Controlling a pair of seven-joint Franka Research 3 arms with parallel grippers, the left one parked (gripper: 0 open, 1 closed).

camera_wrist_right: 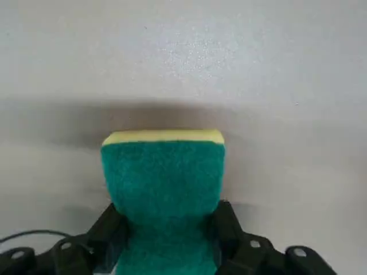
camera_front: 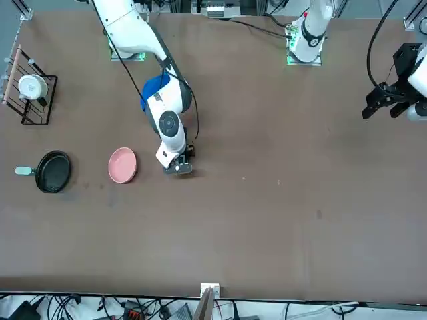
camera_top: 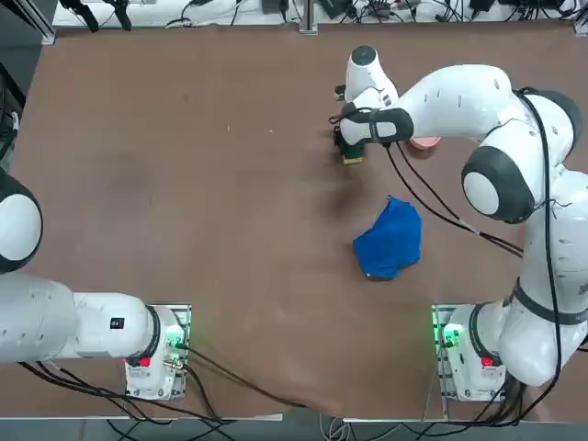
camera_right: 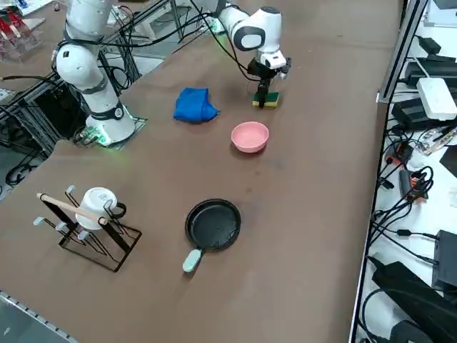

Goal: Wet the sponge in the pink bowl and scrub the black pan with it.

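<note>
Fingers (camera_wrist_right: 120, 232) pinching the sponge (camera_wrist_right: 163, 189) on the table (camera_wrist_right: 287, 86)
We are squeezing its soft, light, springy sides with our right gripper (camera_wrist_right: 166, 240); it probably compresses easily.

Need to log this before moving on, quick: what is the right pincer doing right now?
Right pincer: down at the table, fingers against both sides of the sponge; whether the grip is firm yet cannot be told.
</note>
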